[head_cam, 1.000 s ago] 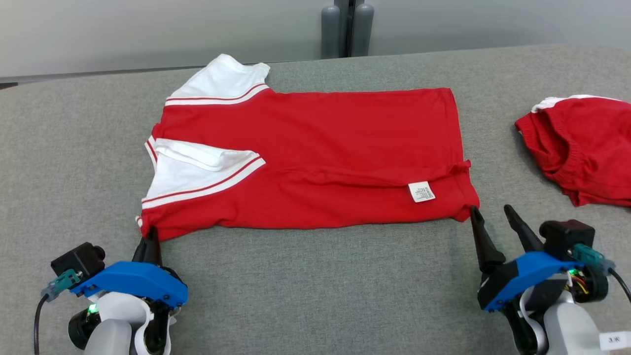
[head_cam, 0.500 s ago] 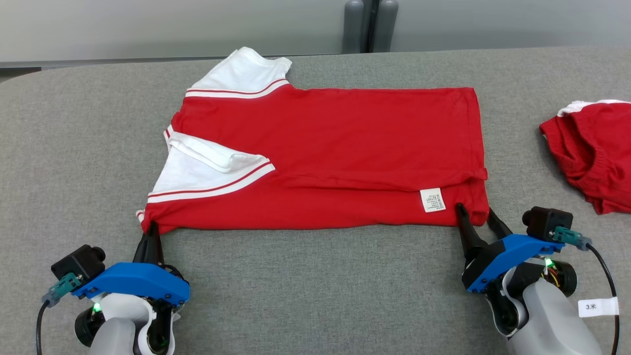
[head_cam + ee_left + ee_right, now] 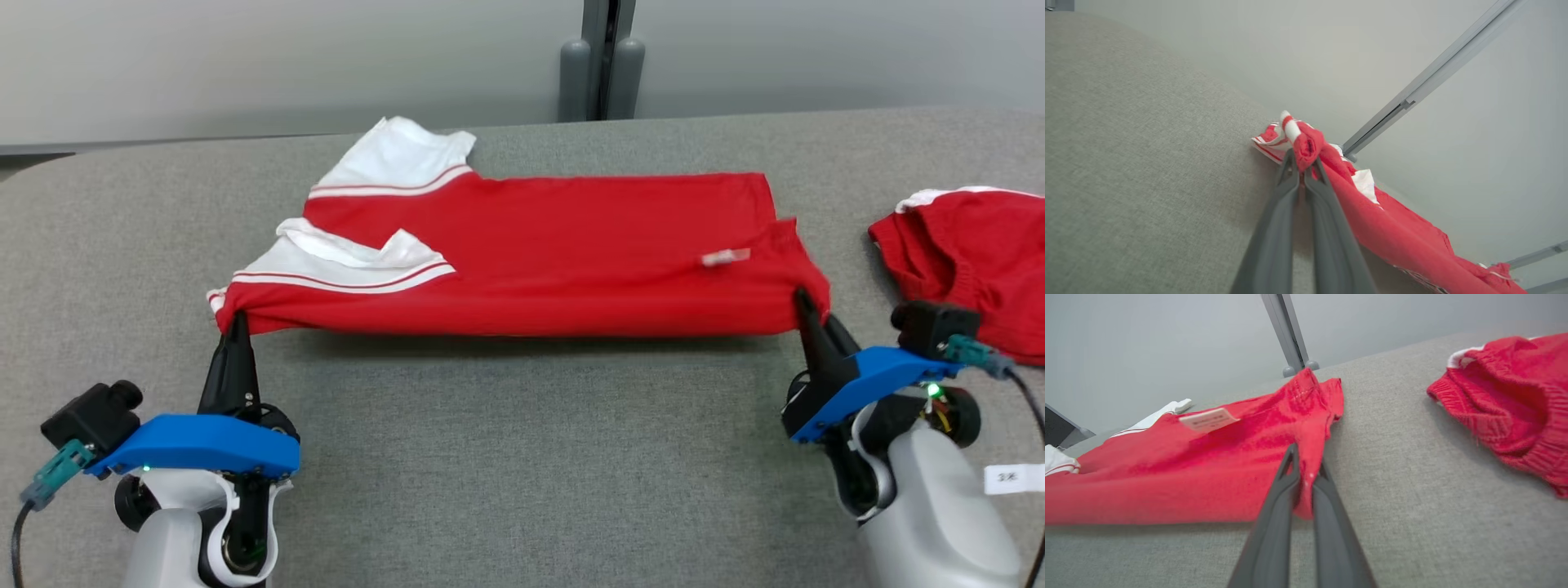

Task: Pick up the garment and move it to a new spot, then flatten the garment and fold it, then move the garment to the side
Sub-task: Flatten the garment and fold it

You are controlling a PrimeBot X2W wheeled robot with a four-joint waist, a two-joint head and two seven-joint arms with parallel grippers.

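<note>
**Garment (image 3: 539,253) clamped at both near corners**

Head view: one red short-sleeved garment lies spread across the middle of the grey counter (image 3: 506,457). Its two white sleeves (image 3: 392,155), each edged with red stripes, are at the robot's left. One small white label (image 3: 725,257) sits on the red cloth near the right end. The near edge is raised off the counter in a taut line, with a shadow beneath it, while the far part rests on the surface. The left end effector (image 3: 237,322) is pinched shut on the near left corner, just below the striped sleeve. The right end effector (image 3: 804,298) is pinched shut on the near right corner. A second red piece (image 3: 963,253) with a white trim lies crumpled at the right, apart from the garment. Two grey posts stand behind the counter's far edge.

Left wrist view: the two dark fingers (image 3: 1274,232) meet at their tips on a bunched wad of red cloth with a white and red band. The rest of the garment trails away to the lower right.

Right wrist view: this arm's two fingers (image 3: 1271,535) are closed on the red hem corner. The label lies on the cloth to the left, slightly blurred. The second red piece, with a gathered band, lies to the right on the counter.
</note>
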